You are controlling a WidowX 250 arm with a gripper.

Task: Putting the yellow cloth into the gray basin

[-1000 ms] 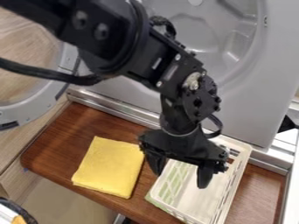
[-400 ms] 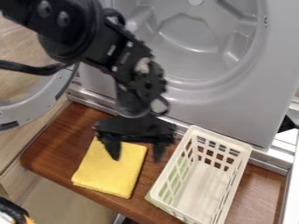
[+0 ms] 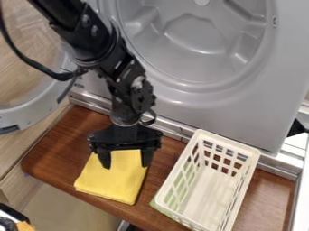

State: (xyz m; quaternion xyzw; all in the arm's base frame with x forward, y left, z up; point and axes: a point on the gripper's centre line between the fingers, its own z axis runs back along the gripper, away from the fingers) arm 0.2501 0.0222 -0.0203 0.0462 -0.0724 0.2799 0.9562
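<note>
My gripper (image 3: pixel 126 166) hangs over the upper part of the folded yellow cloth (image 3: pixel 113 182), its two fingers spread apart with nothing held between them. The cloth lies flat on the brown wooden board, left of a white plastic basket, and its upper edge is partly hidden behind the gripper. Behind the board stands a large gray basin-like recess (image 3: pixel 196 40) in an upright gray panel; whether this is the task's basin I cannot tell.
The white slatted basket (image 3: pixel 209 194) stands on the wooden board (image 3: pixel 57 158) to the right, with something green at its left side. A round gray-rimmed door (image 3: pixel 36 110) is at the left. A metal rail runs along the board's back edge.
The gripper has moved left from above the white basket to over the yellow cloth, open throughout. The cloth and basket have stayed in place.
</note>
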